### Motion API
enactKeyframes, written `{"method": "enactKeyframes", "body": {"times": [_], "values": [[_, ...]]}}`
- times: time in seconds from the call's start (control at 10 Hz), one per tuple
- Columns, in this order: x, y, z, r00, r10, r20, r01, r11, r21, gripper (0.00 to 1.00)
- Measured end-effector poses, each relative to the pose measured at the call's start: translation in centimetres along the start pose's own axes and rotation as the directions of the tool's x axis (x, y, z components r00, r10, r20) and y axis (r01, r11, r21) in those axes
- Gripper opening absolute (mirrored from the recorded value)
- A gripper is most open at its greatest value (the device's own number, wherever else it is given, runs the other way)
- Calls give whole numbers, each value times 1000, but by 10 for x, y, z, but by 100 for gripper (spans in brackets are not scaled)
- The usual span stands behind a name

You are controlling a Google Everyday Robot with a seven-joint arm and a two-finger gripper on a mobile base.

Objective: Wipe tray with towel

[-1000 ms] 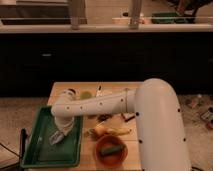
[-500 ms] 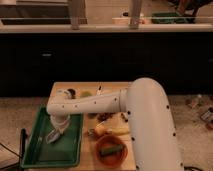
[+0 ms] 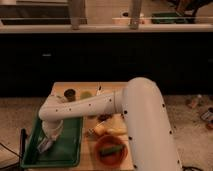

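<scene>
- The room is dim, and the light looks warm and yellowish.
- The top of the white arm (image 3: 125, 102) is the brightest part, so light seems to come from above.
- The wall under the counter (image 3: 105, 29) is almost black.
- The arm puts a soft shadow on the green tray (image 3: 70, 145), where the gripper (image 3: 46, 145) hangs low.
- Everything looks soft and blurry, with fuzzy edges.

Cafeteria-style kitchen: long dark counter (image 3: 105, 60) behind a wooden table (image 3: 107, 87).

No legible text or labels anywhere.
</scene>
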Motion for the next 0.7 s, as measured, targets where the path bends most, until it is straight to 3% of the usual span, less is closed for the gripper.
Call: {"method": "enactKeyframes", "body": {"times": [0.2,0.7], "values": [[-4,16,-5,1000,-6,1,6,999,-32,0],[35,65,-19,994,97,-57,-103,987,-121,0]]}}
